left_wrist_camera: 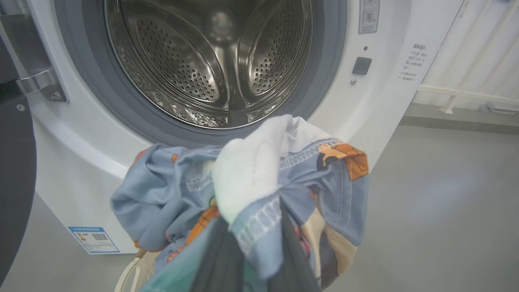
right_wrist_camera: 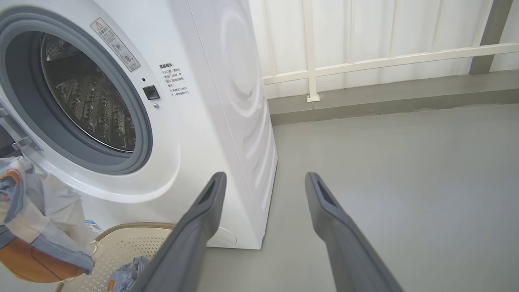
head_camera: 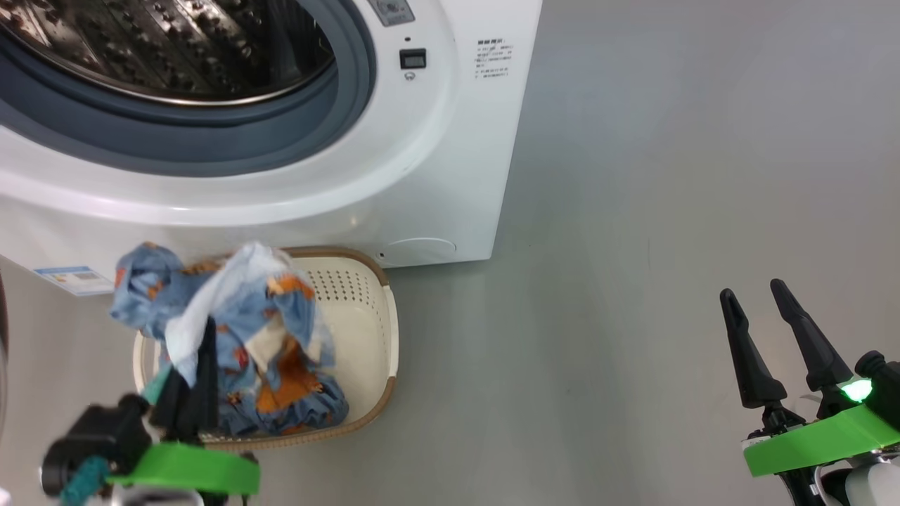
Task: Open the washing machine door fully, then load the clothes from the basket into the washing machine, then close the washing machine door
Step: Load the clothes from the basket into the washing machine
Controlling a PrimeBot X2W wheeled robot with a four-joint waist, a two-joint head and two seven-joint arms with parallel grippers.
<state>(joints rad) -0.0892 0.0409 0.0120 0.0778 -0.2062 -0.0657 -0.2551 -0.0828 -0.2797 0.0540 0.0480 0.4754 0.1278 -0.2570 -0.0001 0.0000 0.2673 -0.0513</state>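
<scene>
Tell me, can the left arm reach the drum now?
Probably yes: the washing machine door is swung aside, the drum gapes straight ahead, and nothing stands between it and the clothes in the left fingers.

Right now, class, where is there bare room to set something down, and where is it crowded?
Free: grey floor between the washing machine and the open right claw; the basket's right half; the empty drum. Crowded: the basket's left half, where the left claw is shut on lifted clothes.
</scene>
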